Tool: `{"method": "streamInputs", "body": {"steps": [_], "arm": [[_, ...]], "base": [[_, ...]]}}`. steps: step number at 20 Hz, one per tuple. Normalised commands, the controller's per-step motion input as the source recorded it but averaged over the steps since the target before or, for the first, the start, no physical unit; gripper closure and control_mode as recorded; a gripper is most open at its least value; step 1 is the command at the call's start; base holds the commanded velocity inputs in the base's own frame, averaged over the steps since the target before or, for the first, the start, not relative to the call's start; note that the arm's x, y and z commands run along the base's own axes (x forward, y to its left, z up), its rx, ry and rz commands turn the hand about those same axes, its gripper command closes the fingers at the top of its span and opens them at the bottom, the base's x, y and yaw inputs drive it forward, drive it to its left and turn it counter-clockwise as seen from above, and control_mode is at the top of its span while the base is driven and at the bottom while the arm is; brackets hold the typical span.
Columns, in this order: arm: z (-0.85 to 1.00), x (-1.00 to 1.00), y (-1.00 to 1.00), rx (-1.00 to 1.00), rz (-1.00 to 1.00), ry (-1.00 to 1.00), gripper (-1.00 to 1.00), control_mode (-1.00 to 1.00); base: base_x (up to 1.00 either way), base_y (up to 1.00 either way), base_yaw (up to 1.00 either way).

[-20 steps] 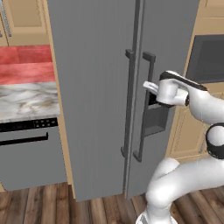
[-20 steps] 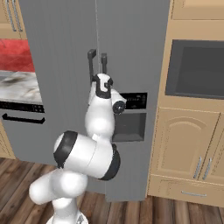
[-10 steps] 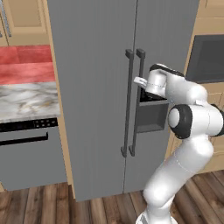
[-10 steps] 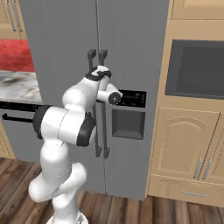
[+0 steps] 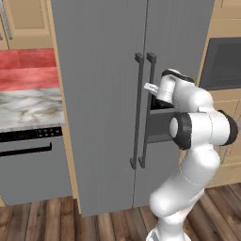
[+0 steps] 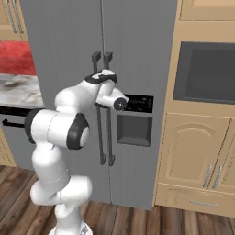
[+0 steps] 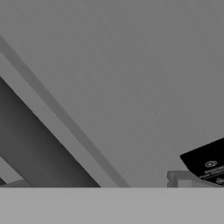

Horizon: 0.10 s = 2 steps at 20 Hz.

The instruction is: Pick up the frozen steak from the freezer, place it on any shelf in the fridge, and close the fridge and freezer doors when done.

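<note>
Both fridge and freezer doors are shut, so the frozen steak is hidden behind them. The wider fridge door (image 5: pixel 99 94) is on the left. On the right is the narrower freezer door (image 5: pixel 179 42) with its dark dispenser recess (image 6: pixel 134 130). Two dark bar handles (image 5: pixel 138 113) (image 6: pixel 109 124) run down the middle seam. My gripper (image 5: pixel 151 88) (image 6: pixel 117 103) is at the freezer door's handle, level with the dispenser panel. Its fingers are too small to make out. The hand view is close on the grey door, with a dark handle bar (image 7: pixel 39 148) and the black dispenser panel (image 7: pixel 206 164).
A marble counter (image 5: pixel 26 108) with a red backsplash and a grey oven front (image 5: pixel 33 164) stand to the left. Wooden cabinets with a dark built-in oven (image 6: pixel 206 73) stand to the right. Wood floor lies in front of the appliance.
The arm has swung its elbow round and the hand has shifted slightly left, closer to the door handles. The freezer door, slightly ajar before, is now shut; the fridge door stays shut.
</note>
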Motion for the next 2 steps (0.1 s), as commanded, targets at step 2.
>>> {"method": "streamInputs", "body": {"steps": [2], "arm": [[0.00, 0.00, 0.00, 0.00, 0.00, 0.00, -1.00, -1.00]], "base": [[0.00, 0.00, 0.00]]}}
